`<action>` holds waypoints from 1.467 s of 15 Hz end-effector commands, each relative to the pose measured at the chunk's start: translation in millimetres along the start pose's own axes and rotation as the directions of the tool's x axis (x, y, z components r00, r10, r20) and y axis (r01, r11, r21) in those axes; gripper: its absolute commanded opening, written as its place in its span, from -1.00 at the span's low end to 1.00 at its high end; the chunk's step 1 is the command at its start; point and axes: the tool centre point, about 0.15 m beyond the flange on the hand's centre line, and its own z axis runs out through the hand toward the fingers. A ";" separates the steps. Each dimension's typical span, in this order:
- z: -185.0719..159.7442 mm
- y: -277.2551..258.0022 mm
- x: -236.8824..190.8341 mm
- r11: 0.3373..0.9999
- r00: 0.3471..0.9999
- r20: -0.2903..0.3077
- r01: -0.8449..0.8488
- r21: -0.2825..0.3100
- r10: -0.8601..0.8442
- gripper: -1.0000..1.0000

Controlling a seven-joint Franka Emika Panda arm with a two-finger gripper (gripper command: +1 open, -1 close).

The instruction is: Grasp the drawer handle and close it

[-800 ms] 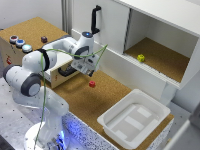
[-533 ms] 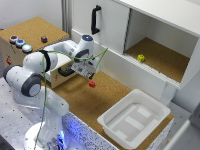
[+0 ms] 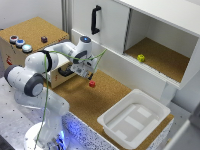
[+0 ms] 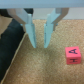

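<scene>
End effector: my end effector [image 4: 39,31] hangs empty, fingers a narrow gap apart
Handles: one drawer handle [image 3: 65,73]
Cubes: one red cube [image 3: 92,84], one yellow cube [image 3: 141,58]
Tub: white tub [image 3: 113,117], nothing inside

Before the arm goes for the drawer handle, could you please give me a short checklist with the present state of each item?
1. Gripper empty: ok; the wrist view shows only cork between the fingers.
2. Fingers spread enough to take a bar: ok; there is a gap between them.
3. Gripper at the handle: not ok; in the exterior view it hangs beside the drawer, over the cork.
4. Drawer needs closing: ok; it stands out from the wooden box.
5. Red cube out of the way: cannot tell; it lies on the cork near the gripper.
6. Fingers lined up with the handle: not ok; the handle is not between them in the wrist view.
</scene>
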 end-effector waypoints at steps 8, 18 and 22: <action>29.1 -101.1 29.5 0.995 0.994 0.043 0.101 -0.013 -0.100 -1.00; 27.1 -203.4 31.0 0.970 0.971 0.076 0.217 0.110 -0.226 -1.00; 10.3 -215.7 33.3 0.955 0.971 0.048 0.219 0.198 -0.232 -1.00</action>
